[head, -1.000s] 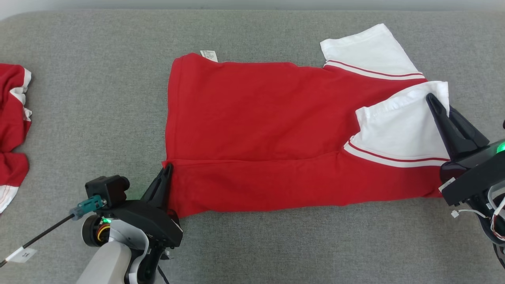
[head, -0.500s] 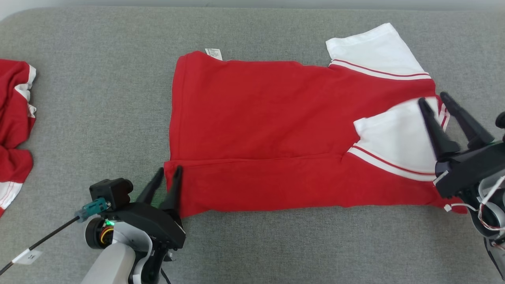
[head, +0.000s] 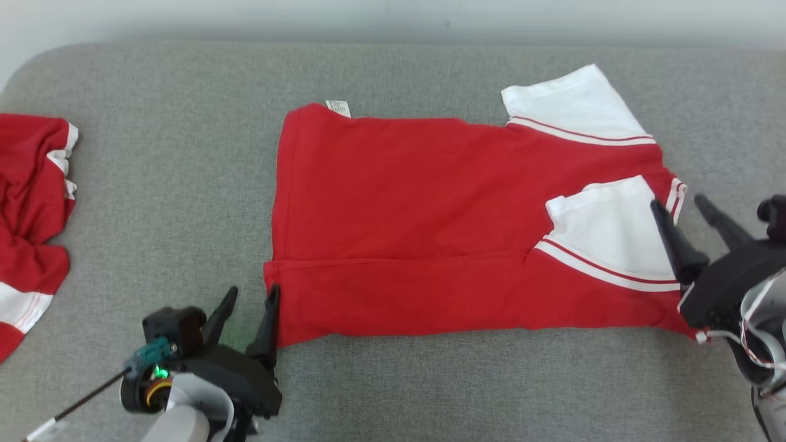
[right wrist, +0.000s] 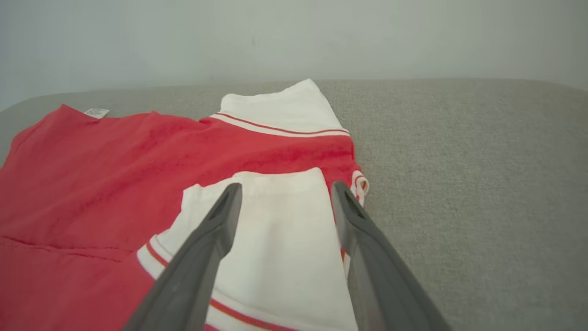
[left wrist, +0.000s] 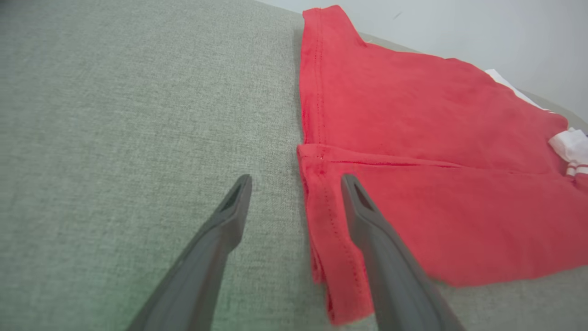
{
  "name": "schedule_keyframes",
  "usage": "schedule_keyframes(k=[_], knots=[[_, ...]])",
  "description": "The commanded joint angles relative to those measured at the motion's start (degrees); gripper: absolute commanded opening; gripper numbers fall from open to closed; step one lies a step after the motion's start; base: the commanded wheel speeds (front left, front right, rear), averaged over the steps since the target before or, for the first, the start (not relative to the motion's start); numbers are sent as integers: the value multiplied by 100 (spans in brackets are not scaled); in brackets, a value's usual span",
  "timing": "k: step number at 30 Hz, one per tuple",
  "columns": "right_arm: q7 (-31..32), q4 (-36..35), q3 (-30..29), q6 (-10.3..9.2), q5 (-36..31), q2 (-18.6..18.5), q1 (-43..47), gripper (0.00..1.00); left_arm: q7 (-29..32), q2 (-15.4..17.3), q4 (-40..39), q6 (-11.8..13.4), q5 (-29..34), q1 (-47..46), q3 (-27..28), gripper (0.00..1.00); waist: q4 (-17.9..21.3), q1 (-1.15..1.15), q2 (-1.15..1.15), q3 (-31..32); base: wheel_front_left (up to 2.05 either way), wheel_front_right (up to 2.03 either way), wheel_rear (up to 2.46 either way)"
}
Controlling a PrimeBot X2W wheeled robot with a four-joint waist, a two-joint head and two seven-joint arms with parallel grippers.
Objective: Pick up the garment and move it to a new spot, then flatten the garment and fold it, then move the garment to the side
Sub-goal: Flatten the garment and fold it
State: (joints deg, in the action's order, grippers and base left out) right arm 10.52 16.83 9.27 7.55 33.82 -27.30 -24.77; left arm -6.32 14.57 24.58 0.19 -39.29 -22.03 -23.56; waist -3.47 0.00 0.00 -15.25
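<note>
both grippers spread at the ends of a part-folded red t-shirt

at the lower left of the head view, the left gripper [head: 253,288] is seen with jaws spread and nothing between them. one finger is at the hem corner of the red t-shirt [head: 417,209], the other over the grey upholstered surface [head: 153,184]. at the right edge, the right gripper [head: 677,201] is likewise spread and empty, over the white sleeve [head: 608,233] folded onto the body. the t-shirt is laid flat at the centre, its near edge folded over. farther up, a second white sleeve [head: 571,104] and a label [head: 338,108] are seen. another red garment [head: 31,196] is crumpled at the left edge.
</note>
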Motion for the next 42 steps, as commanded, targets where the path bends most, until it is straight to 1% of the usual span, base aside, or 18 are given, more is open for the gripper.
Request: schedule_keyframes(k=[1, 4, 10, 15, 20, 23, 26, 29, 30, 31, 32, 33, 37, 42], knots=[[141, -77, -100, -14, -59, 71, 169, 100, -16, 36, -52, 46, 26, 131, -24, 100, 30, 0, 0, 108, 0, 0, 0], [472, -181, -410, -14, -103, 239, 464, 100, 38, 54, -117, 108, -58, 342, -18, 100, 84, 0, 0, 179, 0, 0, 0], [943, -286, -980, -14, -389, 654, 854, 100, 215, 74, -219, 238, 4, 541, -142, 100, 152, 0, 0, 143, 0, 0, 0], [1210, -257, -1333, -14, -615, 992, 937, 100, 341, 6, -213, 326, 38, 480, -233, 100, 146, 0, 0, 7, 0, 0, 0], [1408, -103, -1616, -14, -858, 1246, 832, 100, 458, -38, -82, 414, 130, 327, -349, 100, 104, 0, 0, -122, 0, 0, 0], [1570, -11, -1836, -14, -1105, 1391, 786, 100, 566, -97, 25, 401, 187, 251, -464, 100, 82, 0, 0, -166, 0, 0, 0], [1834, 87, -1873, -14, -1141, 1535, 797, 100, 693, -149, 129, 374, 192, 220, -572, 100, 67, 0, 0, -191, 0, 0, 0], [2134, 123, -1896, -14, -1169, 1639, 864, 100, 975, -181, 282, 340, 113, 284, -687, 100, 63, 0, 0, -189, 0, 0, 0], [2246, 117, -1900, -14, -1170, 1666, 913, 85, 1060, -193, 323, 301, 71, 309, -724, 100, 65, 0, 0, -183, 0, 0, 0], [2324, 88, -1910, -14, -1185, 1690, 958, 47, 1153, -202, 351, 263, 35, 338, -761, 78, 68, 0, 0, -175, 0, 0, 0], [2391, 47, -1922, -14, -1213, 1701, 998, 20, 1238, -213, 380, 248, -3, 366, -798, 41, 71, 0, 0, -162, 0, 0, 0], [2442, 4, -1943, -14, -1229, 1701, 1031, 0, 1294, -213, 397, 211, -20, 386, -827, 0, 74, 0, 0, -147, 0, 0, 0], [2483, -206, -2145, -16, -1270, 1678, 1136, 0, 1402, -185, 409, 188, -115, 453, -840, 0, 86, 0, 0, -57, 0, 0, 0], [2548, -604, -2325, -16, -1240, 1782, 1322, 0, 1514, -7, 244, 181, -230, 560, -717, 0, 100, 0, 0, 104, 0, 0, 0]])
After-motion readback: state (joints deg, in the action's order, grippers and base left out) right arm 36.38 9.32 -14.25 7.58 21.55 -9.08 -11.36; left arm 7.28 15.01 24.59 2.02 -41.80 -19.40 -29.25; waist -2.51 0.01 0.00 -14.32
